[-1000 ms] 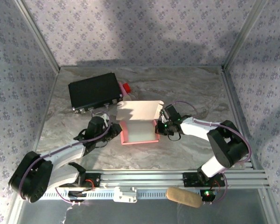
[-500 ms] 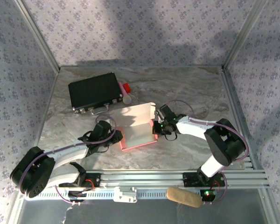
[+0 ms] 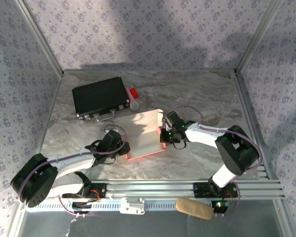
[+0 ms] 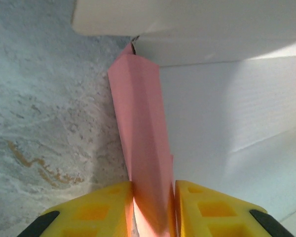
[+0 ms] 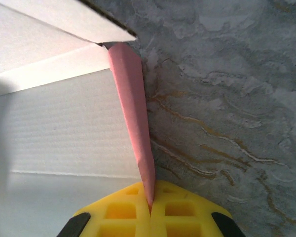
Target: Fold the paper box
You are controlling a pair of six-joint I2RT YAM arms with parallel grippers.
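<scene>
**Paper box (image 3: 145,132) held between two sets of jaws on the marbled grey bench (image 3: 202,94).** You see one box only. It is thin cardboard, pink on the outer face and matt whitish inside, with faint ribbing across the inner panels. It is partly formed: a pale flap rises on the side beyond both jaws, and a pink side wall stands along each flank.

*Left wrist view.* The left pink wall (image 4: 140,138) is a doubled fold with a sharp crease. It runs straight away from the left jaws and sits between their yellow fingers (image 4: 96,215), which stand a little apart. The wall fills nearly all the gap, so you cannot tell whether it is pinched or merely straddled. The white inner panel lies to the right of these jaws, and veined bench surface to their left.

*Right wrist view.* The right jaws are together, clamped on the thin edge of the other pink wall (image 5: 132,113). That wall tapers to a line between the yellow fingers (image 5: 121,215). The white panel lies to their left, the bench to their right.

*Pose.* There are two arms. The left arm (image 3: 74,160) and the right arm (image 3: 207,132) both lie low and stretched, converging on the box from opposite flanks. Beyond the left jaws rests one black rectangular case (image 3: 99,96), with one small red item (image 3: 133,93) just beside its right end.
</scene>
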